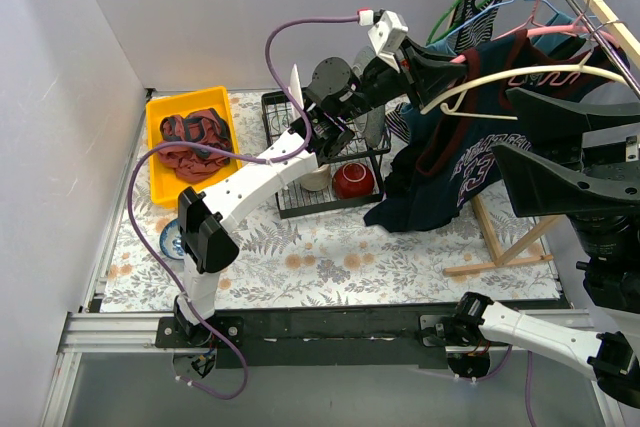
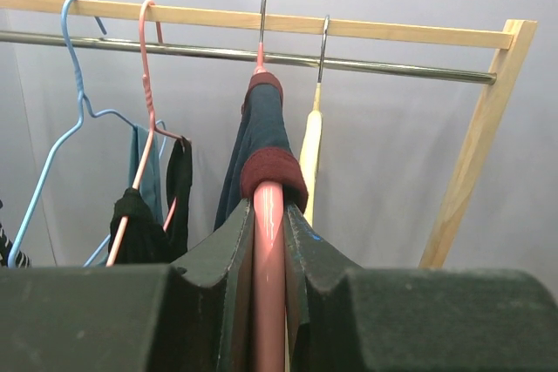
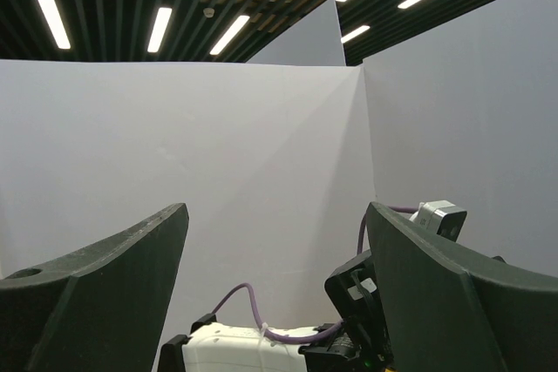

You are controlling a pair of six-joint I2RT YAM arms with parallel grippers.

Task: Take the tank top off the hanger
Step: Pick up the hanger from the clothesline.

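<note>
The rack (image 1: 600,12) is carrying the tank top (image 1: 450,162), hanging at the right. We're holding the right hand (image 1: 505,125) spread and empty beside it, likely for pulling fabric, while our left hand (image 1: 448,65) is pinching the pink hanger (image 2: 268,302) by its arm, steadying it against that pull.

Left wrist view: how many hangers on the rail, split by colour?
blue hanger: 1
pink: 2, the thin pink hanger and the thick pink hanger
cream hanger: 1
Total: 4
</note>
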